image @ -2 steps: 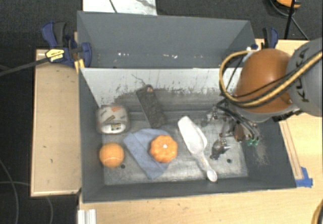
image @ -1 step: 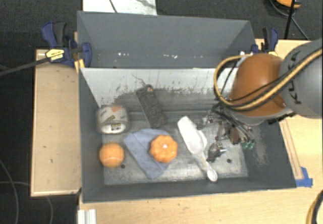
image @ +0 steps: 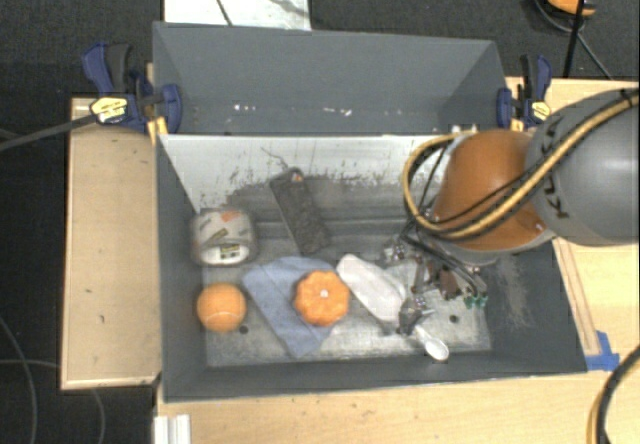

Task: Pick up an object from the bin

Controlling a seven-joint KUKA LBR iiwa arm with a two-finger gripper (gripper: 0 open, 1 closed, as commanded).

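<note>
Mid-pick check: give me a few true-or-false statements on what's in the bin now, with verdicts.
The ribbed orange pumpkin-shaped toy rests on the blue cloth. True.
The smooth orange ball lies at the right end of the grey metal bin. False: it lies at the view's left front.
The end effector is beside the white plastic piece. True.
The dark grey flat block sits atop the ball. False: it lies apart, nearer the back wall.

place: was a robotics lab | signs: cabled industrial robot arm hung over grey metal bin | loose cables lay on dark carpet
</note>
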